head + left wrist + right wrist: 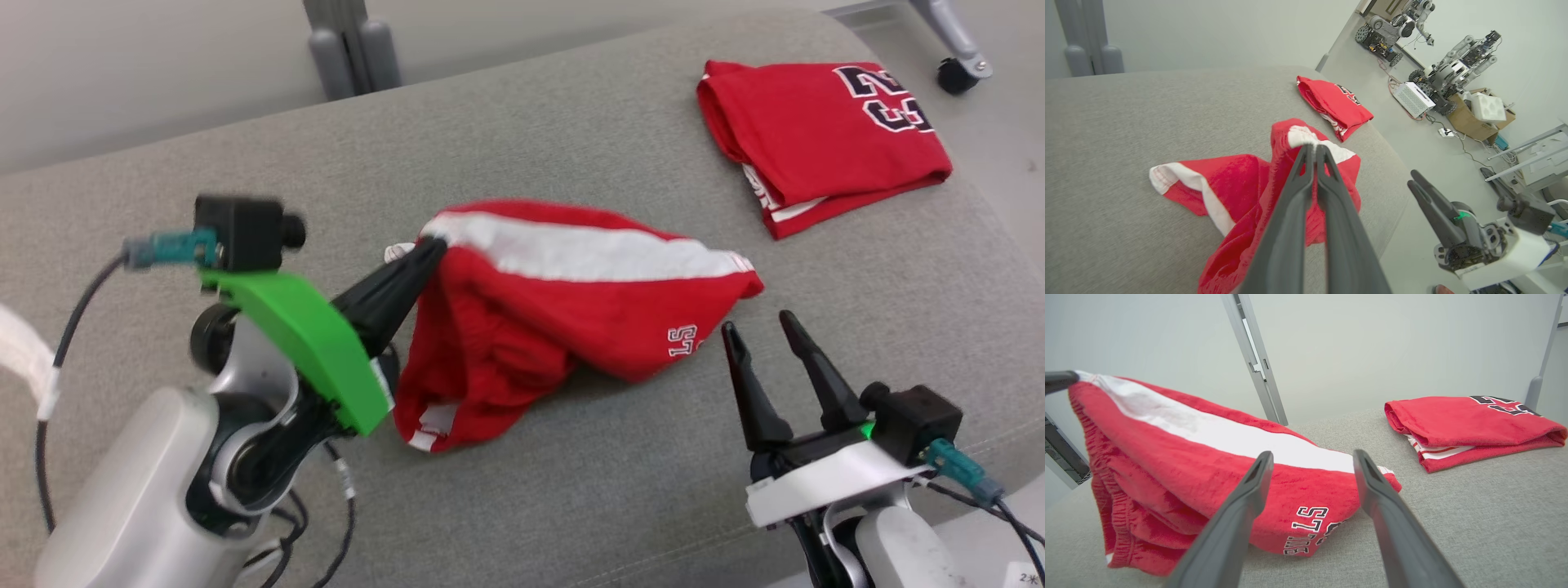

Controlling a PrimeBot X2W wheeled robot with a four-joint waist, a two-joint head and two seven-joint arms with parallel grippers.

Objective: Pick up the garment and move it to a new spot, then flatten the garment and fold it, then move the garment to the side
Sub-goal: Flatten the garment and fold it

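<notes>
Red, limp shorts (571,310) sag from the left gripper (431,245), clamped on their waistband; the open right gripper (758,325) could pinch the hem just ahead.

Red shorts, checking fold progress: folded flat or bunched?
Bunched: the shorts hang crumpled from a corner pinched by the left gripper.

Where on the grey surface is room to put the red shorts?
Free: the grey surface beyond the left gripper, and the near strip before the shorts, up to the right gripper. Crowded: the far right corner, where the folded jersey lies.
</notes>
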